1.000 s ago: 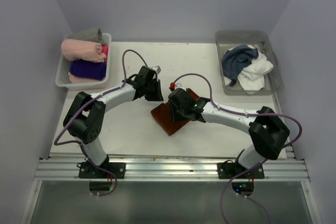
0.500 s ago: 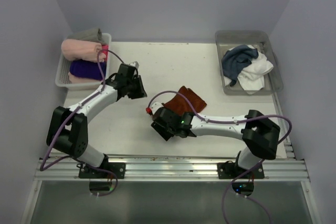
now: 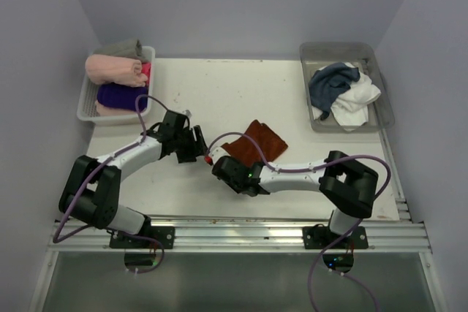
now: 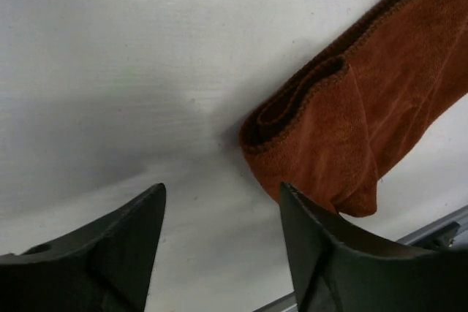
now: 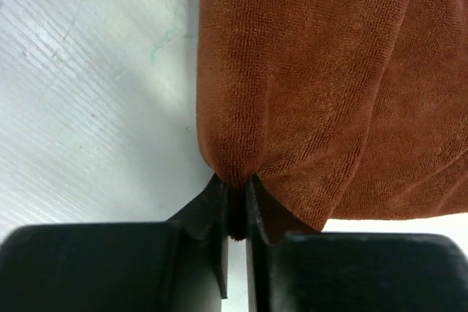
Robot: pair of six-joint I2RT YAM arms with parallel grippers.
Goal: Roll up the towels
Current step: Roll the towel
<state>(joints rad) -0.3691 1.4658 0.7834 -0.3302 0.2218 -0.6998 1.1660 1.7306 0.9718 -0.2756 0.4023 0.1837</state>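
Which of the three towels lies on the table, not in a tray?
The rust-brown towel; the dark blue towel and white towel sit crumpled in the grey tray.

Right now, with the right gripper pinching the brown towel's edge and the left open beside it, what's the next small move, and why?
Probably slide the left gripper sideways onto the folded end of the rust-brown towel and close. Its jaws stand open over bare table, holding nothing, while the right gripper alone pinches one edge; rolling likely needs both.
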